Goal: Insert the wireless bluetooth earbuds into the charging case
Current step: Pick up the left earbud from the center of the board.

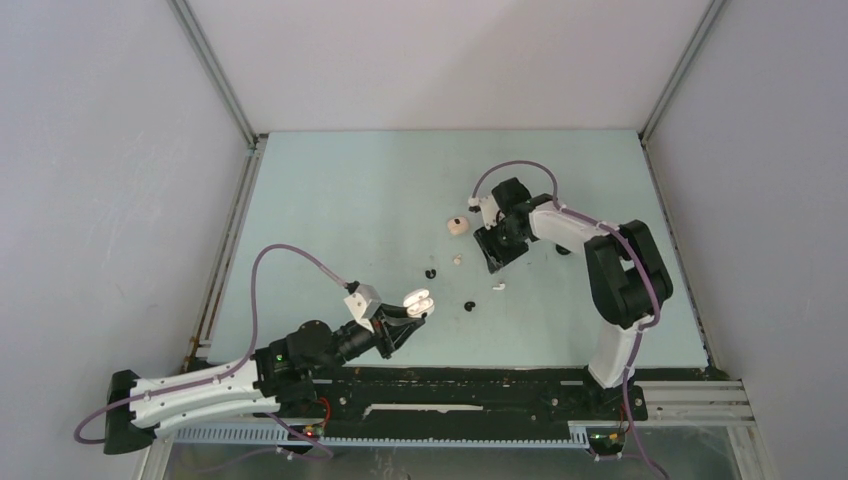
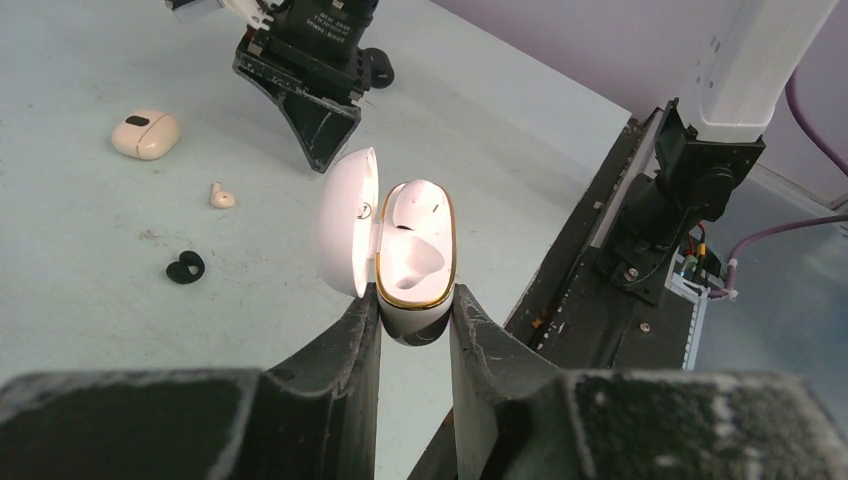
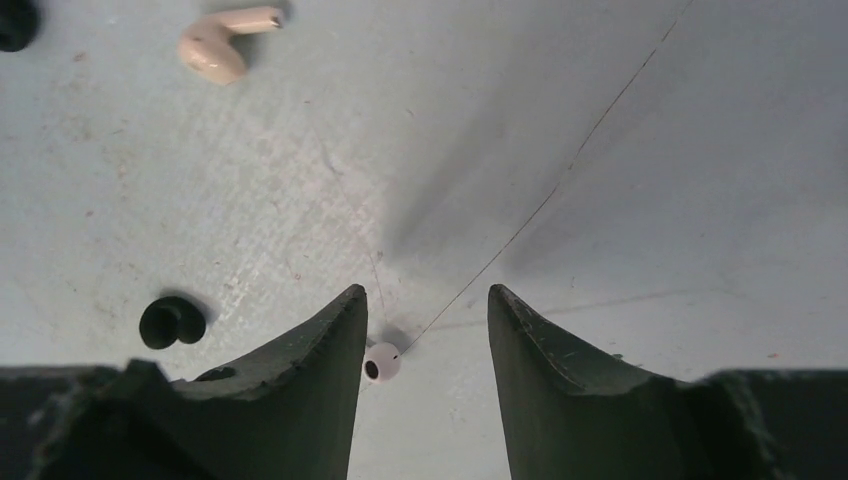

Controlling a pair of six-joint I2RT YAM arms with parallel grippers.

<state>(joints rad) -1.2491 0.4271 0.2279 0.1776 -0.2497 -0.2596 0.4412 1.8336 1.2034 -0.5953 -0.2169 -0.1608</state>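
Holding the open charging case [image 2: 412, 250] pinched by its base, the left gripper [image 2: 413, 300] looks sorted. The right gripper [image 3: 424, 295] hangs about half open over the table [image 3: 650, 150] with the white earbud [image 3: 381, 361] just inside one finger, so I'd shift sideways to centre it, drop, then pinch softly or it'll skitter. Plenty of room: black earbud [image 3: 172, 321] just outside that finger, beige earbud [image 3: 215, 45] well ahead, no edge close.
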